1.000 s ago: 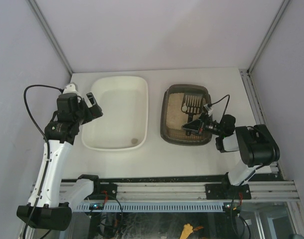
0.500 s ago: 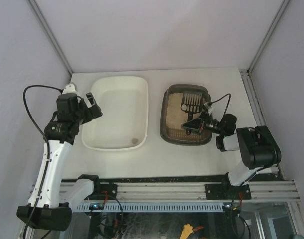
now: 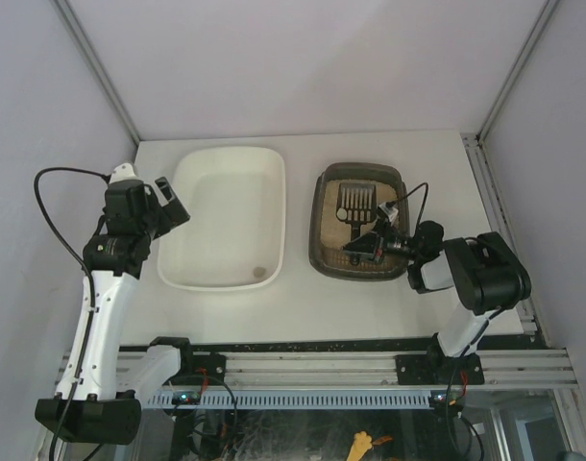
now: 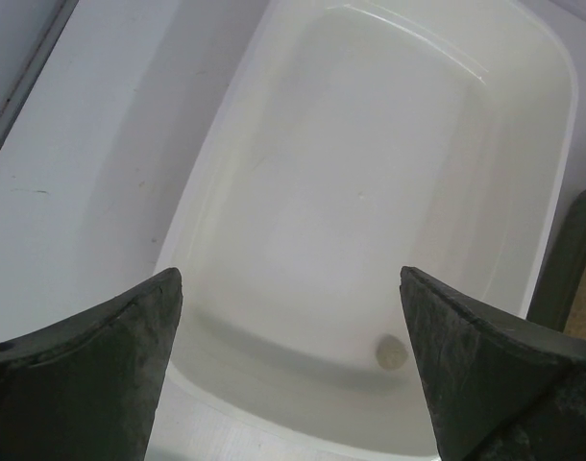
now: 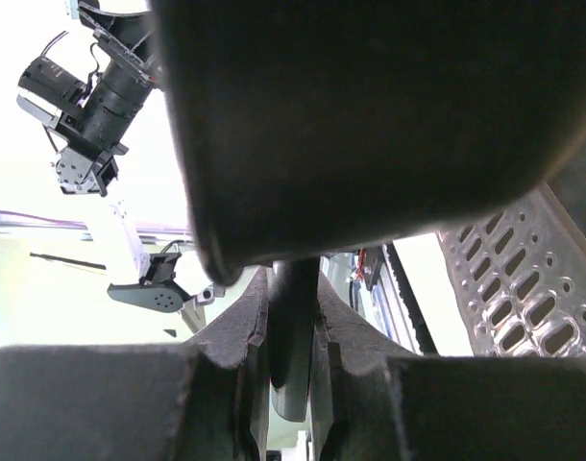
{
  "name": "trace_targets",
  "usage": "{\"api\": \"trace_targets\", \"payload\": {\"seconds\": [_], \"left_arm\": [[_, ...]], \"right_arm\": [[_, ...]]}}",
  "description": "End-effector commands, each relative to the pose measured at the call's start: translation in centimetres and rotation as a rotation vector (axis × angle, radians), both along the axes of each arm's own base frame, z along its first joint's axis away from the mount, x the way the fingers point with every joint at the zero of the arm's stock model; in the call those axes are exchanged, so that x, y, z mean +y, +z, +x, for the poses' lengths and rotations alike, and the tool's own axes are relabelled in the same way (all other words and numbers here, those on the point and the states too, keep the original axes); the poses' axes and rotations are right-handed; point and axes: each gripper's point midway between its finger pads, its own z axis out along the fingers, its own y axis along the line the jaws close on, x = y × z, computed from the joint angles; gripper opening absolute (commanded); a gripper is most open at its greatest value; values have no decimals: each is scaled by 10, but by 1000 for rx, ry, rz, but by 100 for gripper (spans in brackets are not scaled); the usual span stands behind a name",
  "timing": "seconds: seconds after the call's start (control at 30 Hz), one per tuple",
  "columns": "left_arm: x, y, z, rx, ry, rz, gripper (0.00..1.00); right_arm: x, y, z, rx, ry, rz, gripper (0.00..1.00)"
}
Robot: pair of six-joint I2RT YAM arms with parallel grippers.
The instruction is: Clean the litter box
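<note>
Sitting just to the right of the cream-white tub on the white counter, the litter box is a small dark grey-brown tray with rounded corners. Its long side runs parallel to the tub's, and a narrow strip of counter separates the two. Beige sandy litter covers its floor.

A black slotted scoop is inside the litter box, its slotted head over the litter about level with the tub's middle. Its handle slants back toward the tub's near end. The right arm's fingers are closed tight on that handle. In the right wrist view the two dark fingers press against either side of the thin black handle, with the litter box's perforated grid showing off to one side. Whether the head rests on the litter or is lifted off it, I cannot tell.

The left arm's fingers are spread wide and hold nothing. They hang over the tub's left rim, on the side away from the litter box. The left wrist view looks down between the two dark fingertips into the tub's pale, smooth basin.

A small round brownish lump lies on the tub's floor in the near corner on the litter-box side. A dark sliver of the litter box's wall shows just past the tub's right rim in that same view.
</note>
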Motion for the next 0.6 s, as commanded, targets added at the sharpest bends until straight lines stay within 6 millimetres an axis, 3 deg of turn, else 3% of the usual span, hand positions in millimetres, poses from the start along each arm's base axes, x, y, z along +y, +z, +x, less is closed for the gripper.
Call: {"api": "trace_targets", "payload": {"seconds": [0.0,0.2,0.33,0.5,0.57], "left_arm": [[-3,29,3,-79,-10,-35,98],[-4,29,2,-80,-41,-14,98],[-12,28,4,-75,-110,-15,98],[-19,25,4,-67,-156,-23,98],[-19,24,4,-63,-155,-22,99]], "right_arm": [[9,14,5,-87,26,21,0],[5,19,12,-50,-3,56,0],[15,25,9,-36,49,68,0],[1,38,25,-39,-48,92,0],[11,42,20,-54,-20,95,0]]}}
